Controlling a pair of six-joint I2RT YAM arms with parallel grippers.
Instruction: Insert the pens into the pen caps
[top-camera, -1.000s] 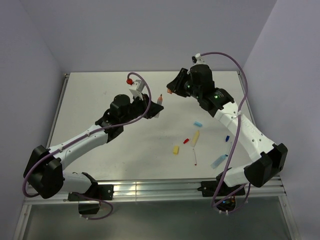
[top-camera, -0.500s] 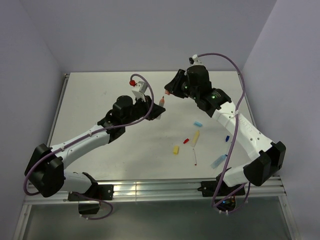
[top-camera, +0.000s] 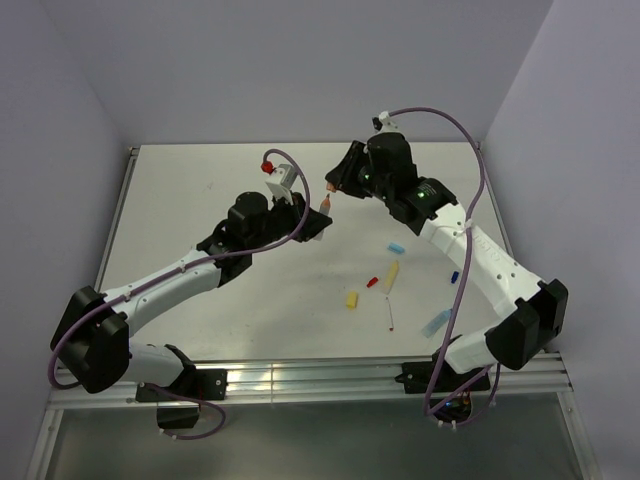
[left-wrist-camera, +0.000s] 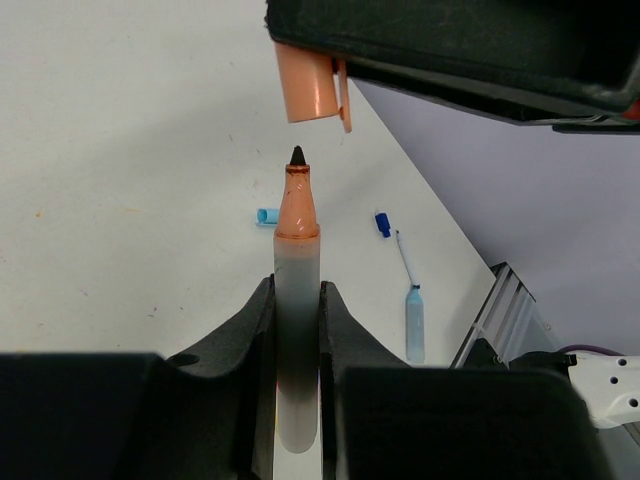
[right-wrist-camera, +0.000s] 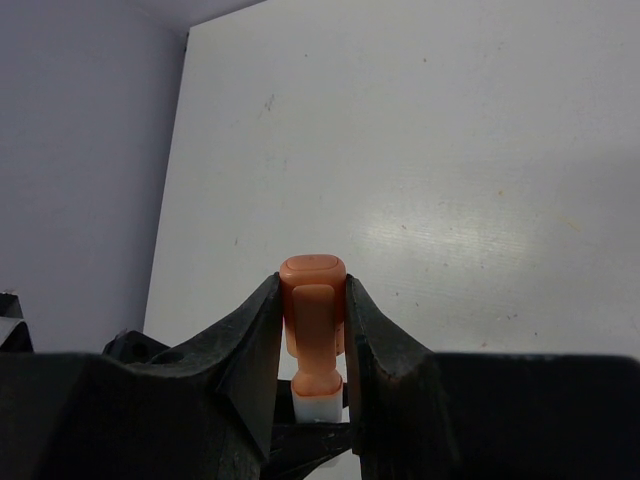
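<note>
Smooth orange plastic cap (left-wrist-camera: 310, 85) w/ clip, above cone-tipped pen (left-wrist-camera: 297, 330)

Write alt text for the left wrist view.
The left hand grips a pale pen, its dark tip pointing at an orange cap held by the right hand, with a small gap between them. A light blue cap lies on the white table behind.
</note>
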